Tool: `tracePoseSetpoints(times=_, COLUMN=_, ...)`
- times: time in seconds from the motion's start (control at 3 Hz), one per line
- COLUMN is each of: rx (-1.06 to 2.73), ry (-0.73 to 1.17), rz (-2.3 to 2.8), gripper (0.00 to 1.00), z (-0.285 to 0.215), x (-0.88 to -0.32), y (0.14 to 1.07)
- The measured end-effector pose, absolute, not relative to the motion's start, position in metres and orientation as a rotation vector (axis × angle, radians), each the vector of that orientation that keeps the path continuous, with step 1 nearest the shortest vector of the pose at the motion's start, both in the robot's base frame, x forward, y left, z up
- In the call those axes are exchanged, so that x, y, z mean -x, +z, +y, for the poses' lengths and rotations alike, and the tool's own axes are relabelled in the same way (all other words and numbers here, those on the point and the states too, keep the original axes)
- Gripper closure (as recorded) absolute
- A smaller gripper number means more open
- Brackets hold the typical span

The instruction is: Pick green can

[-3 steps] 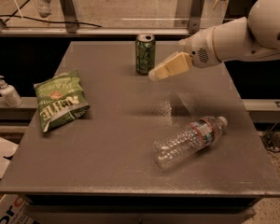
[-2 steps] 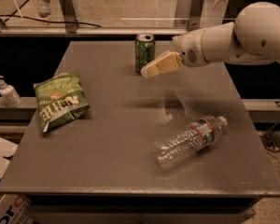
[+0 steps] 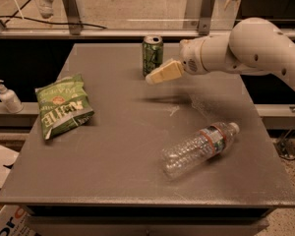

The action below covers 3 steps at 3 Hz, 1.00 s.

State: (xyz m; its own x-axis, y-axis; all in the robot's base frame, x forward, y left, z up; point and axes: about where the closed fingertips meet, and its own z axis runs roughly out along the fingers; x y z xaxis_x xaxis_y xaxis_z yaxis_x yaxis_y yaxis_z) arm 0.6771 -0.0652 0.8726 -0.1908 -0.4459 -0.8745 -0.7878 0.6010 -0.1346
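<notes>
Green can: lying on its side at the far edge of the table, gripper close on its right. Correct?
No. The camera view shows the green can standing upright, not on its side. The rest holds: far edge of the table, gripper close on its right.

On the table point(image 3: 113, 176) I counted one green can point(image 3: 152, 54), one green chip bag point(image 3: 63, 104) and one clear plastic bottle point(image 3: 200, 142). Off it stood one pump bottle point(image 3: 9, 97), as far as I could tell. One gripper point(image 3: 155, 76) hung just beside the green can.
</notes>
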Motion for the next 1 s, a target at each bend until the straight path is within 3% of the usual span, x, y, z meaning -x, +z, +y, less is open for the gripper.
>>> tracePoseSetpoints(times=1.0, rx=0.851, ry=0.546, rz=1.778, gripper=0.00, z=-0.038, x=-0.712, y=0.878)
